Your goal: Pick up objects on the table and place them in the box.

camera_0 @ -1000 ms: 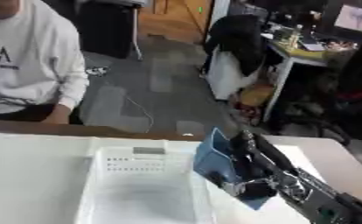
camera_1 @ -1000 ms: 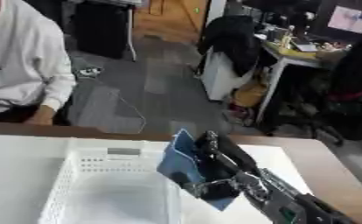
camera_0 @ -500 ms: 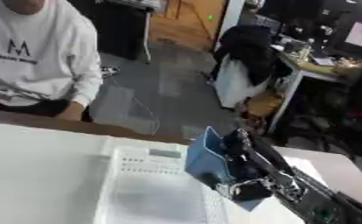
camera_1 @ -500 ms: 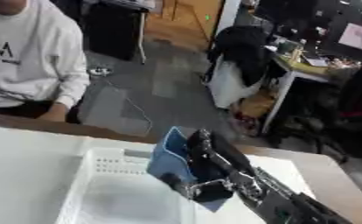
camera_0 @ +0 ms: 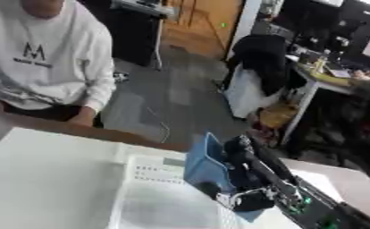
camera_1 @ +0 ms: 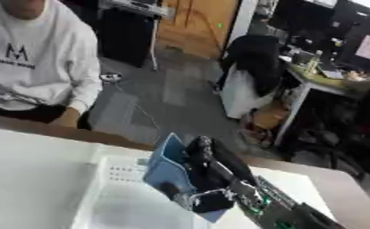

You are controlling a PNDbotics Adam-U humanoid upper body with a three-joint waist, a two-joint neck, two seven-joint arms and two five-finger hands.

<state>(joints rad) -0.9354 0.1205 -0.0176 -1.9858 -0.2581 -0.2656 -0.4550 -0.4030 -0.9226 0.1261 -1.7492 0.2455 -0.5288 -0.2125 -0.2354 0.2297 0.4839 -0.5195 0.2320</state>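
Observation:
My right hand (camera_0: 247, 172) comes in from the lower right, its fingers and thumb curled round a hollow, open blue object (camera_0: 204, 167) held tilted in the air. The blue object hangs over the right side of a white perforated box (camera_0: 150, 185) on the white table. In the right eye view the same blue object (camera_1: 168, 170) sits just left of the black fingers (camera_1: 209, 159). The inside of the box shows nothing else that I can make out. My left hand is in neither view.
The white table (camera_0: 39, 174) spreads to the left of the box, its far edge a brown strip (camera_0: 78, 129). A person in a white sweatshirt (camera_0: 51, 58) sits beyond that edge. Chairs and desks stand further back.
The whole picture has shifted and tilted, so the camera has moved. My right hand still holds the blue object at the box's right side, about as before.

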